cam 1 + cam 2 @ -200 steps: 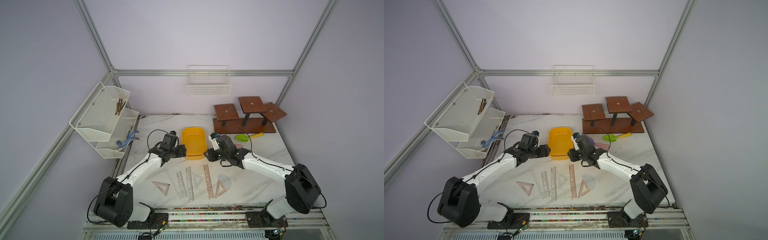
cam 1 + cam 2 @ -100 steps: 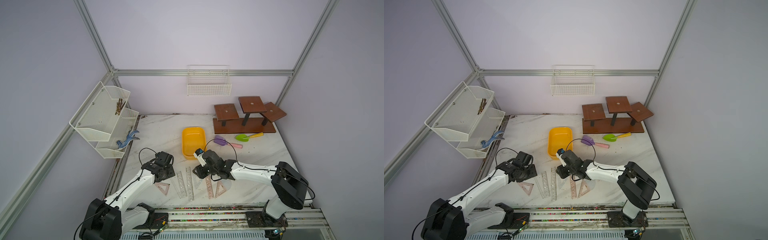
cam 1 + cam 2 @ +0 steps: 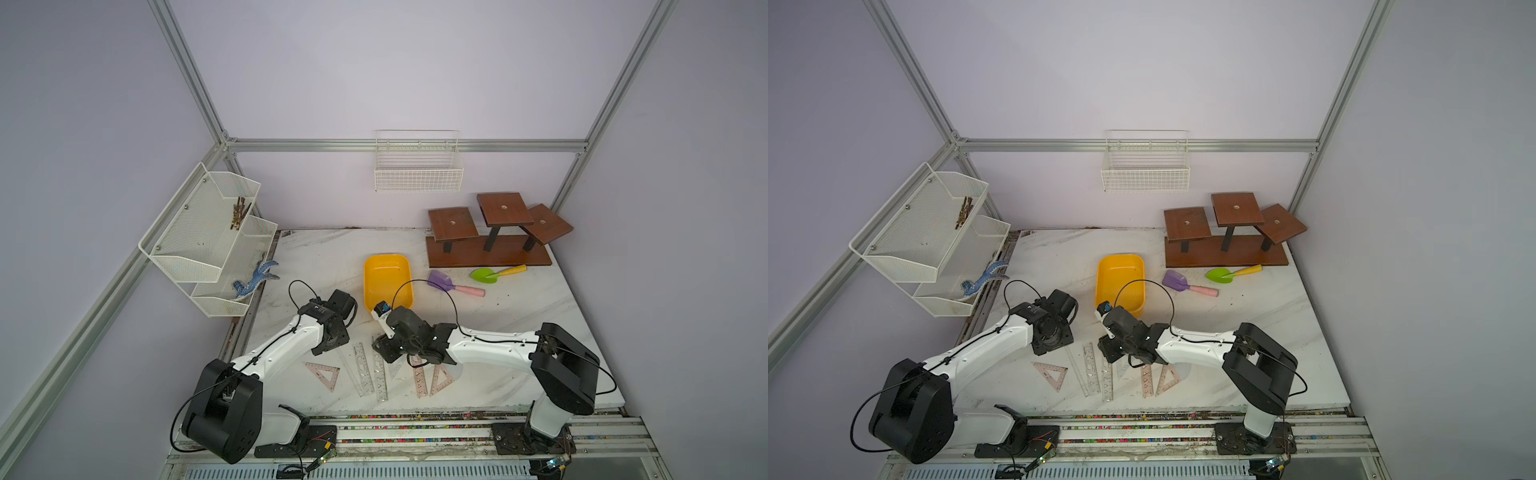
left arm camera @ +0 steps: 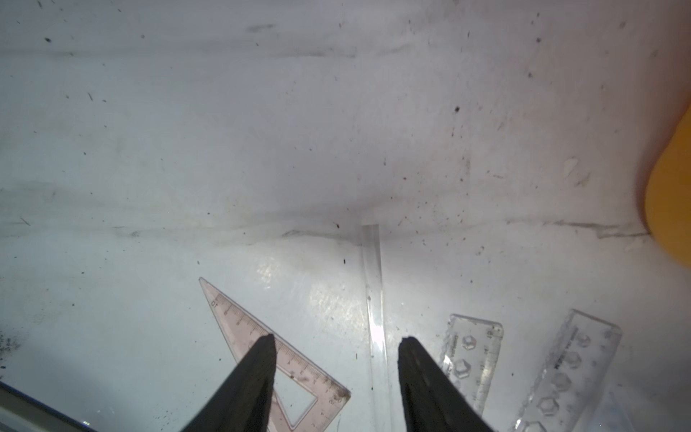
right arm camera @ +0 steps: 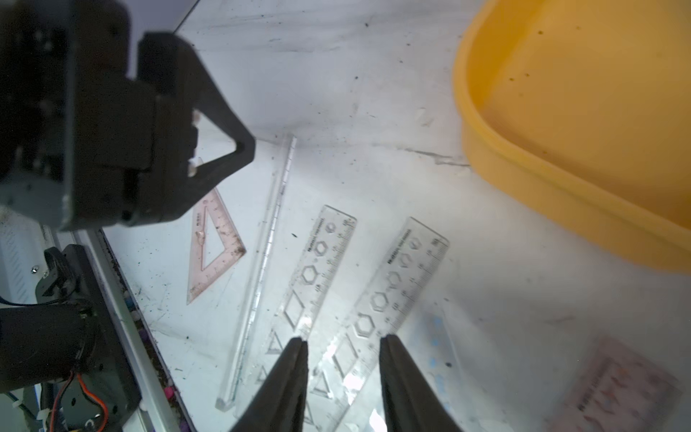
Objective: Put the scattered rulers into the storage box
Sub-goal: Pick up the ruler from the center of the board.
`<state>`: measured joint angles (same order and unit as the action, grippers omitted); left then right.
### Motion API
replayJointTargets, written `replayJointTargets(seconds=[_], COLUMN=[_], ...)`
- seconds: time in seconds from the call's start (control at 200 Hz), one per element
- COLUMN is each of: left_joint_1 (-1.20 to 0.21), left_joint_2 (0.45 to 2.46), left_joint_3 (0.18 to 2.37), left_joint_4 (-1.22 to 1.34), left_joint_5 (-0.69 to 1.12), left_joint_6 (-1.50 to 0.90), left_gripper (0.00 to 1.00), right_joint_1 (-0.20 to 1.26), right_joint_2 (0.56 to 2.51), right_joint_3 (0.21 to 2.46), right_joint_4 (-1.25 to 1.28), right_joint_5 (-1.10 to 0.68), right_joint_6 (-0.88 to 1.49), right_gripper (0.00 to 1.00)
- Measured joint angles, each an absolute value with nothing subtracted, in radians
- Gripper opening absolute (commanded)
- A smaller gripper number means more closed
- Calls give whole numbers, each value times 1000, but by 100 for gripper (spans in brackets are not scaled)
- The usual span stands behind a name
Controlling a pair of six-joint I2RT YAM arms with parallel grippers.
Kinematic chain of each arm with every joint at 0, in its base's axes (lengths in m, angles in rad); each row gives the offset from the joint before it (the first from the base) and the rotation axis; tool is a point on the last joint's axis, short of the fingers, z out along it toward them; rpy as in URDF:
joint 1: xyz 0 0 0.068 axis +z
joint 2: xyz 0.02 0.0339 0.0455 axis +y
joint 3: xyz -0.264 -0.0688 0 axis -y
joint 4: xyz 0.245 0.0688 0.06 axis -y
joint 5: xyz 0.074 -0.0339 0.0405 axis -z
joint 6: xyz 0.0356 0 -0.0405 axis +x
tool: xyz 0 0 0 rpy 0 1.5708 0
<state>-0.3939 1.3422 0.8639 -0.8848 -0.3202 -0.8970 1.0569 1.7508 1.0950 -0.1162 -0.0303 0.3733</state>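
A second ago both arms were stretched out to the near end of the storage box. Now they have swung back and dropped over the rulers, which lie in a loose row along the front edge of the counter, between the two arm bases. The box has not shifted: it sits mid-counter, well behind the row. I can make out no ruler inside it, though clear plastic could hide there.

The left end effector hangs low with its jaws apart and gripping nothing. The thin clear ruler runs up just inside one finger, and the other finger covers part of a pink set square. The right end effector is likewise parted, a finger on either side of a clear stencil ruler, and as far as I can see it is not yet pinching it.

So the trip to the box is over and a fresh pick seems to be starting on both sides. I judge the task to be at an early stage, with the row still out on the counter. These flat pieces hug the surface, so getting a grip on an edge looks like the tricky part.
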Motion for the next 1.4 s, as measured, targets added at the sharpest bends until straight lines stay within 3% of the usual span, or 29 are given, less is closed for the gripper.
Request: replayJointTargets(seconds=[0.32, 0.785, 1.11, 1.265, 1.4], left_joint_1=[-129, -118, -118, -118, -113], left_joint_2=[1299, 1211, 1209, 1206, 1196], left_joint_3=[868, 867, 867, 867, 867], left_joint_4=[-890, -892, -892, -891, -881], left_joint_5=[-292, -252, -245, -245, -245], left_joint_6=[-812, -758, -748, -744, -740], left_gripper=[57, 62, 62, 63, 63], right_joint_1=[1223, 1247, 1253, 1253, 1253], right_joint_2=[2006, 2168, 2225, 2255, 2283], right_joint_3=[1378, 1586, 1646, 1689, 1747], right_joint_4=[-234, -414, -458, -490, -538], right_joint_5=[99, 193, 194, 199, 214], right_joint_6=[369, 358, 359, 369, 386], right_gripper=[39, 38, 31, 14, 7])
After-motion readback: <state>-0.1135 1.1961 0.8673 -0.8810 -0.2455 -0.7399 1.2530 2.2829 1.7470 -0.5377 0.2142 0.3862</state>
